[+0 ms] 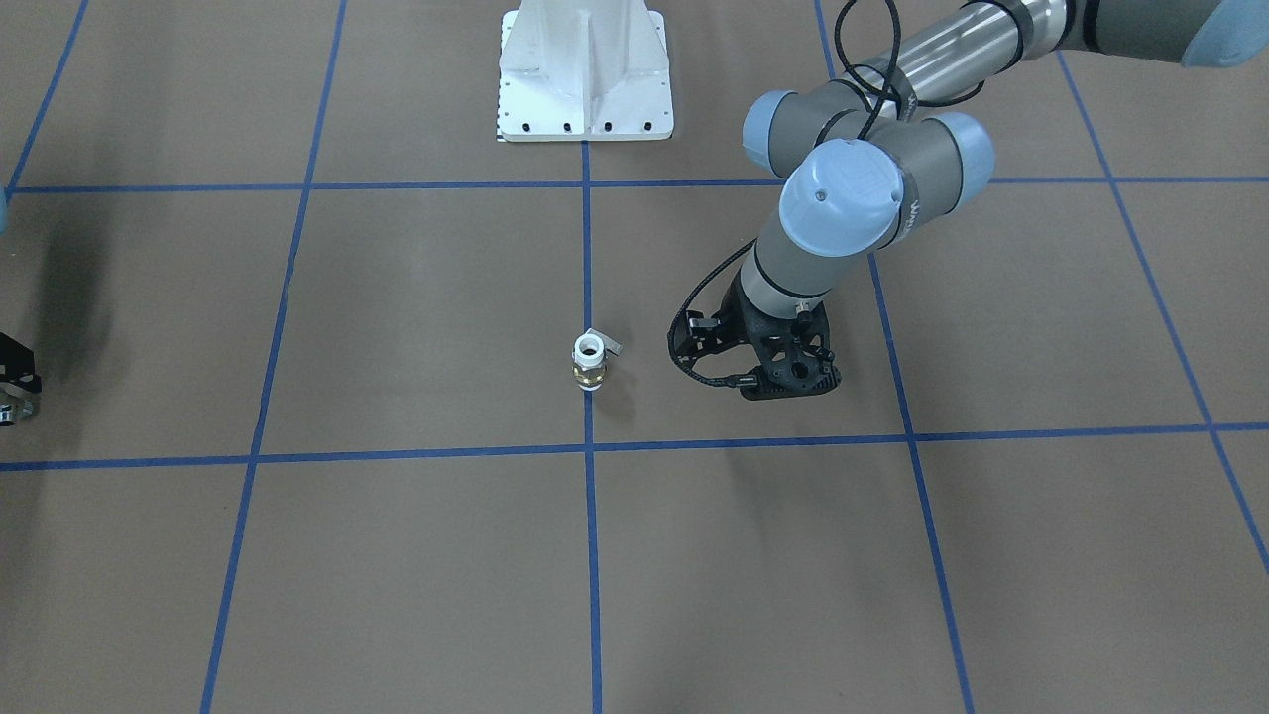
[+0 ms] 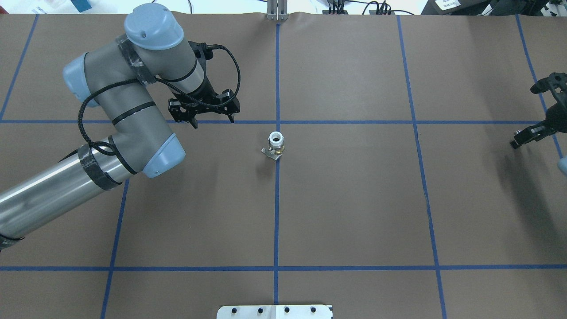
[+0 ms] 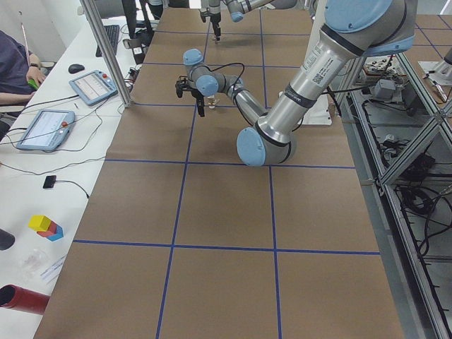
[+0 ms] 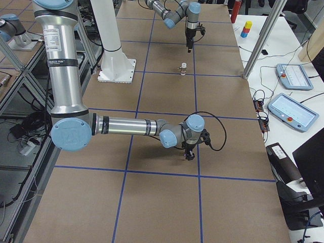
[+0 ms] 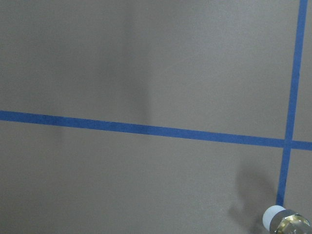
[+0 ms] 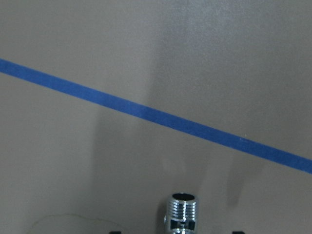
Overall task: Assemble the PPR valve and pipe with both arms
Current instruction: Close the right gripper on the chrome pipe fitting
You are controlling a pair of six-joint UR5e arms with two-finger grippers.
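Observation:
The PPR valve (image 2: 275,144), brass in the middle with white ring ends and a grey side lever, stands upright on a blue tape line at the table's centre. It also shows in the front view (image 1: 589,362) and at the bottom right corner of the left wrist view (image 5: 285,222). My left gripper (image 2: 212,120) is open and empty. It points down at the table, to the valve's left and a little farther back. My right gripper (image 2: 529,133) is at the table's right edge, closing on the shiny silver pipe (image 6: 184,212), whose threaded end sticks out.
Brown paper with a blue tape grid (image 2: 277,221) covers the table. The white bolted pedestal (image 1: 585,74) stands at the robot's side of the table. Tablets, cables and coloured blocks (image 3: 46,226) lie on a side bench beyond the table's edge.

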